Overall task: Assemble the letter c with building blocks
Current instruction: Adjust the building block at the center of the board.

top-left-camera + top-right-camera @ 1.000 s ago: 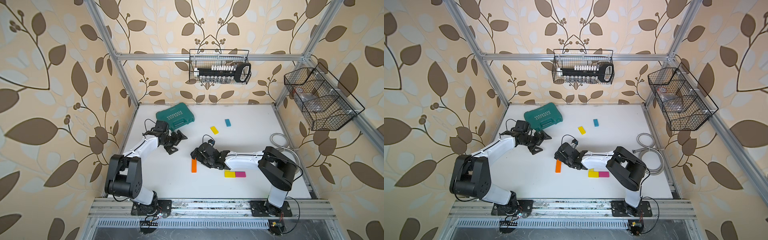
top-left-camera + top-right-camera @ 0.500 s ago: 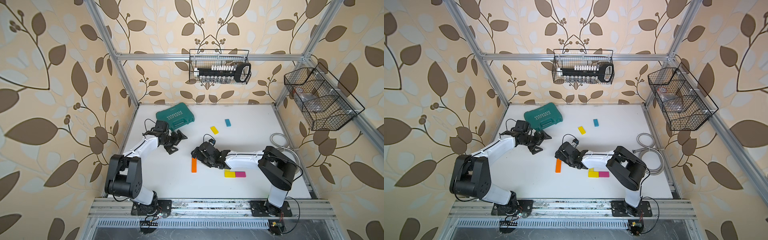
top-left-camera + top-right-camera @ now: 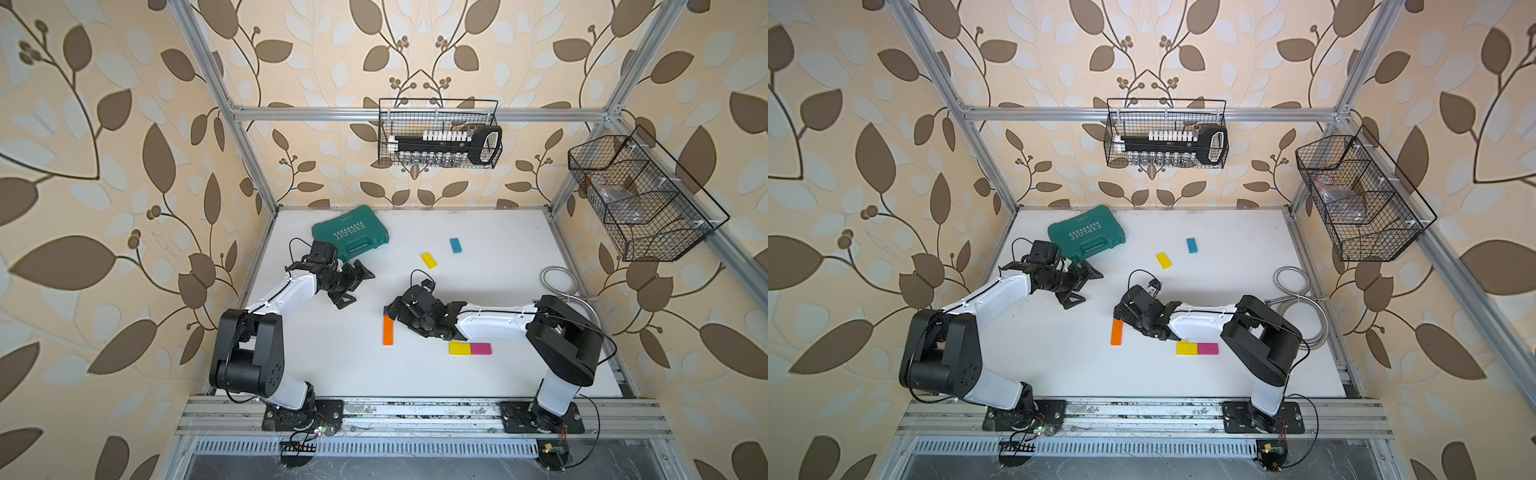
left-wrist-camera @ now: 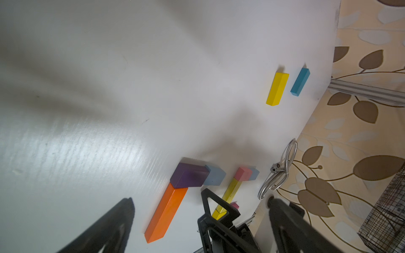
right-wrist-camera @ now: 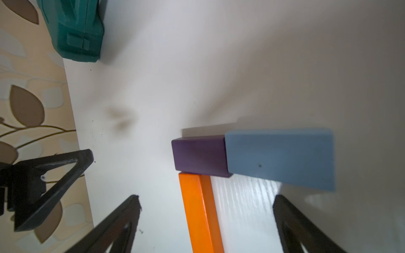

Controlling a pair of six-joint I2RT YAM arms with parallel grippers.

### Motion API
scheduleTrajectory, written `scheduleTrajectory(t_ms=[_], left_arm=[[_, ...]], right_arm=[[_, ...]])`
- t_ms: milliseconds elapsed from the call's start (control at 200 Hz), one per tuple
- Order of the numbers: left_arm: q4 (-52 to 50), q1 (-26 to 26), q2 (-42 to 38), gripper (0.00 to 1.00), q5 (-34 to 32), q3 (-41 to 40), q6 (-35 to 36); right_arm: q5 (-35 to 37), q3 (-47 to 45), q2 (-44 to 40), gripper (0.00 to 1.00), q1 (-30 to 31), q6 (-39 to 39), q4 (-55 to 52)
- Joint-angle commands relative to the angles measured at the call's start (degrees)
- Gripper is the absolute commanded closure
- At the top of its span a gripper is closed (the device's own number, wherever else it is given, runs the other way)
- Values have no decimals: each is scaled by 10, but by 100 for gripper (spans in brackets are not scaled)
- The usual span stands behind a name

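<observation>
Back-wall basket (image 3: 440, 106) holds a socket rack (image 3: 444, 143); side basket (image 3: 665, 249), perhaps a plastic bag (image 3: 619, 195). The left gripper (image 3: 357, 286) gapes empty by the green case (image 3: 351, 232); right gripper (image 5: 206, 201), low, spread wide astride the orange block (image 3: 387, 330).

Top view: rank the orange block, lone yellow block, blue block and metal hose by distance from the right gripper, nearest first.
1. orange block, at the right gripper fingertips.
2. lone yellow block, farther back, near the middle.
3. blue block, just beyond the yellow one.
4. metal hose, far off on the right side.
</observation>
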Motion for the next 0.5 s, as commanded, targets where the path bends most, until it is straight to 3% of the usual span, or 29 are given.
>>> scheduleTrajectory(t_ms=[0,250,495], left_arm=[[-20,7,-11,1,14,28,32],[-23,6,7,1,25,37,40],[-23,6,11,1,21,31,40]], right_arm=[[3,15,-47,7,-22,-48,-82],[-62,21,-59,7,-104,-105,-131],[-123,35,-10,6,-114,-114,-114]])
